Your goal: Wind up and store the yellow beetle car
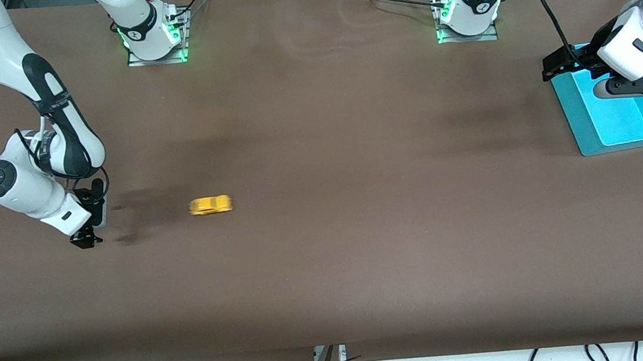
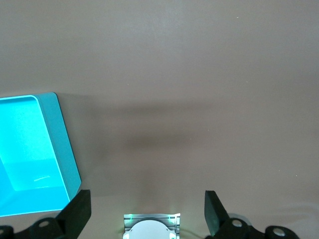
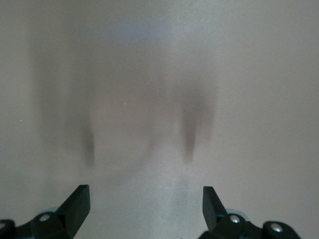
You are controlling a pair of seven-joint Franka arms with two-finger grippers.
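The yellow beetle car (image 1: pixel 211 205) sits on the brown table toward the right arm's end and looks blurred along its length. My right gripper (image 1: pixel 86 238) is open and empty, low over the table beside the car, a little apart from it toward the right arm's end. Its wrist view shows only bare table between the open fingers (image 3: pixel 78 203). My left gripper (image 1: pixel 558 70) is open and empty, held over the teal bin (image 1: pixel 587 125) at the left arm's end. The car shows in neither wrist view.
The teal bin's rim (image 2: pixel 62 144) shows in the left wrist view, with the left arm's base (image 2: pixel 151 226) past it. Both arm bases (image 1: pixel 154 34) stand along the table's edge farthest from the front camera. Cables hang below the edge nearest that camera.
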